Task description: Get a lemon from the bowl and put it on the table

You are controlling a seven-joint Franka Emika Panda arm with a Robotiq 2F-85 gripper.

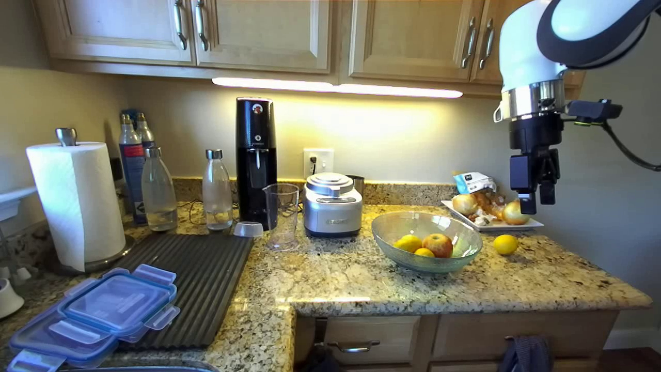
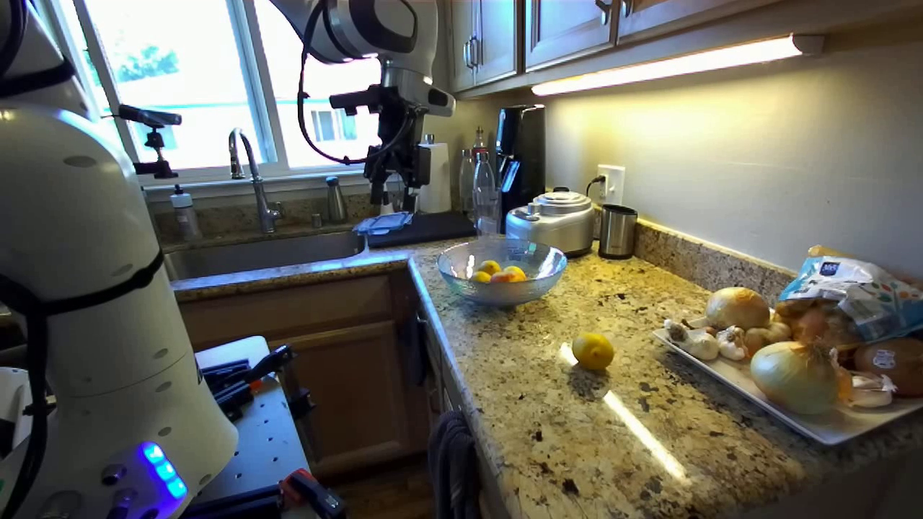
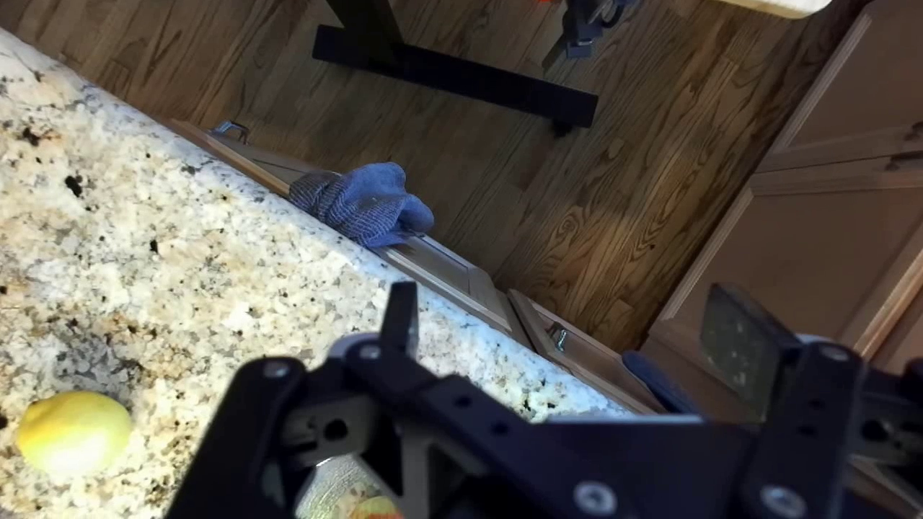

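A yellow lemon [image 1: 505, 244] lies on the speckled granite table [image 1: 341, 281], beside the clear glass bowl [image 1: 428, 264]. The same lemon shows in an exterior view [image 2: 593, 351] and at the lower left of the wrist view [image 3: 73, 434]. The bowl [image 2: 497, 292] holds several fruits: yellow lemons [image 1: 408, 243] and a reddish-orange fruit [image 1: 438, 245]. My gripper [image 1: 537, 200] points down, well above the counter and apart from bowl and lemon. In the wrist view its fingers [image 3: 570, 324] are wide apart with nothing between them. The bowl is mostly hidden there behind the gripper.
A white plate [image 1: 532, 224] with onions and garlic stands at the back, beside a bag [image 2: 847, 288]. A steel cooker [image 1: 333, 212], a clear pitcher [image 1: 282, 217] and bottles [image 1: 217, 191] stand farther along. The counter edge [image 3: 310, 223] drops to a wooden floor [image 3: 519, 187].
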